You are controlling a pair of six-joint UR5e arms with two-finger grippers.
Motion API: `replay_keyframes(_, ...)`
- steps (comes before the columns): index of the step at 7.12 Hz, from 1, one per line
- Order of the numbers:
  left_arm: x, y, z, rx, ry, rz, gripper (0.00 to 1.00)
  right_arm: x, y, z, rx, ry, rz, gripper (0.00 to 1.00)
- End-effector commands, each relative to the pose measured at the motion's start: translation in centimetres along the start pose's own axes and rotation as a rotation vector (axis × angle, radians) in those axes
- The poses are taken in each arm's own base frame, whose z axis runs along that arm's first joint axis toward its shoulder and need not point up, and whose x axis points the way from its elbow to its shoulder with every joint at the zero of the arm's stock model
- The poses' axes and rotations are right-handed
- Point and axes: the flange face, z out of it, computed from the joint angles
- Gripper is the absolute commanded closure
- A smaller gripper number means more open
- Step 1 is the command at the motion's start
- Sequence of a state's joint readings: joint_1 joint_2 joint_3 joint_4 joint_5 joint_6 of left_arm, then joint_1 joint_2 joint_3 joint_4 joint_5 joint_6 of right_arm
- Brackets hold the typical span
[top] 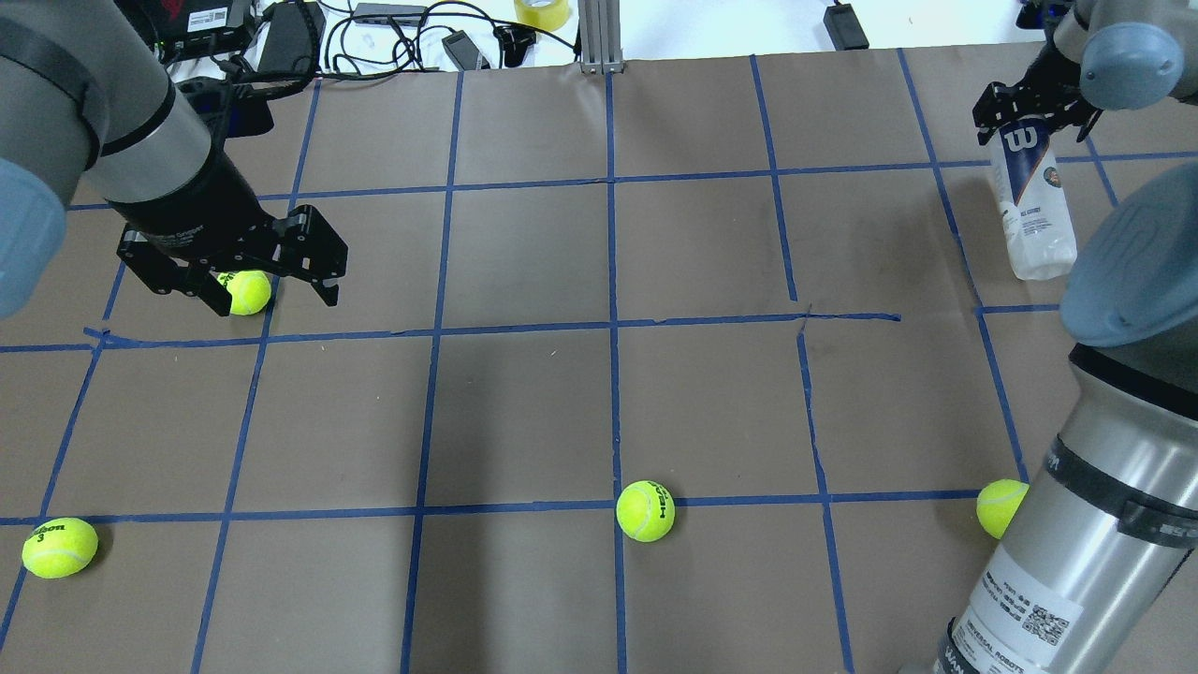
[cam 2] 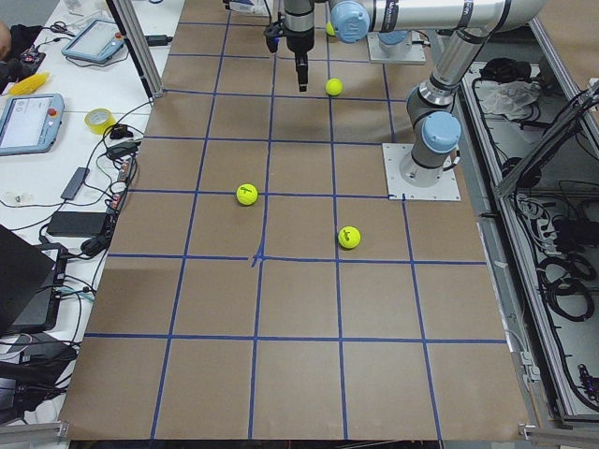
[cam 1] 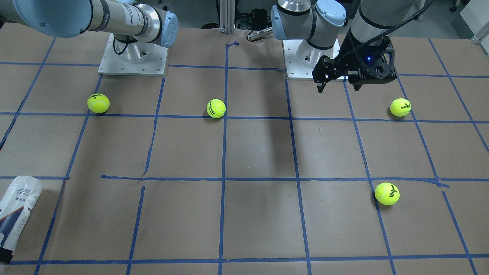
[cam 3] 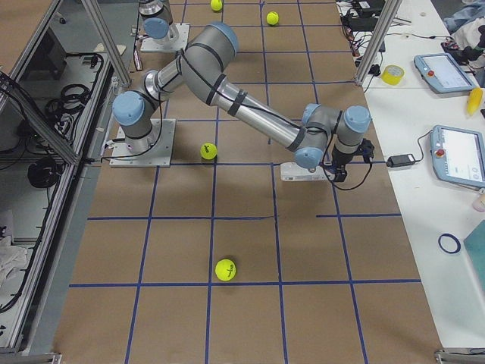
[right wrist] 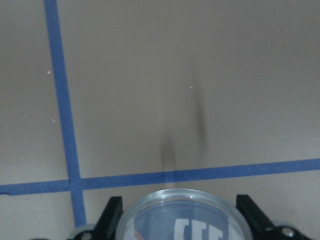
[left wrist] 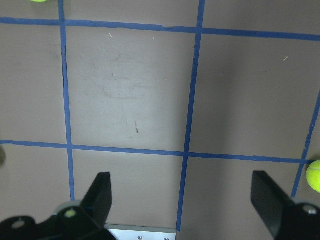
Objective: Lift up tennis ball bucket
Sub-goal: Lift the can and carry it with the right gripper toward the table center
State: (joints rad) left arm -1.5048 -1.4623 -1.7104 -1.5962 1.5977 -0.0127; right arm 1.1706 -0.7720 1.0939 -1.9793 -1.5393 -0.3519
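The tennis ball bucket (top: 1032, 211) is a clear can with a white and navy W label, at the far right of the table. It also shows at the left edge of the front view (cam 1: 18, 208). My right gripper (top: 1025, 110) is shut on its far end. In the right wrist view the can's round rim (right wrist: 182, 212) fills the gap between the fingers (right wrist: 113, 216). I cannot tell whether its near end rests on the table. My left gripper (top: 276, 295) is open and empty, high above the table (cam 1: 339, 88), far from the can.
Several yellow-green tennis balls lie on the brown gridded table: one below my left gripper (top: 245, 292), one at the near left (top: 58, 548), one at the near middle (top: 645, 511), one by my right arm's base (top: 1000, 507). Cables and devices (top: 281, 33) lie past the far edge.
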Motion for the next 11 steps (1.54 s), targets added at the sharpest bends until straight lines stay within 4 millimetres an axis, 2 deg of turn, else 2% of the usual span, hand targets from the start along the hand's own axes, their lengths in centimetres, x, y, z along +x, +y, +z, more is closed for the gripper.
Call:
replay_keyframes(1,-0.6,-0.1,-0.5,0.012,-0.015,0.006,0.00,-4.1,0.4,-4.7,0.036,-0.033,-0.175,0.44)
replay_keyframes(2,-0.9,-0.2,-1.1,0.032,-0.017,0.025,0.00,-7.3,0.9,-5.0,0.021,-0.043,-0.245,0.47)
replay_keyframes(3,-1.1,-0.2,-1.1,0.031,-0.017,0.022,0.00,-13.3,1.4,-7.5,0.043,-0.042,-0.316,0.47)
replay_keyframes(4,-1.1,-0.1,-0.8,0.022,-0.017,0.023,0.00,-20.7,2.5,-10.1,0.067,-0.033,-0.407,0.48)
replay_keyframes(6,-1.1,-0.1,-0.7,0.023,-0.015,0.023,0.00,-32.7,4.8,-9.2,0.048,-0.064,-0.573,0.51)
replay_keyframes(8,-1.3,-0.1,-1.0,0.032,-0.017,0.019,0.00,-43.9,8.7,-9.0,0.046,-0.071,-0.733,0.52)
replay_keyframes(9,-2.2,-0.3,-1.0,0.027,-0.016,0.000,0.00,-48.7,10.9,-9.1,0.061,-0.078,-0.853,0.55)
replay_keyframes(10,-3.5,-0.8,-1.0,0.029,-0.017,-0.020,0.00,-52.9,13.3,-7.9,0.059,-0.085,-1.025,0.56)
replay_keyframes(11,-5.6,-1.4,-0.5,0.020,-0.014,-0.061,0.00,-56.3,14.8,-7.7,0.142,-0.073,-1.225,0.57)
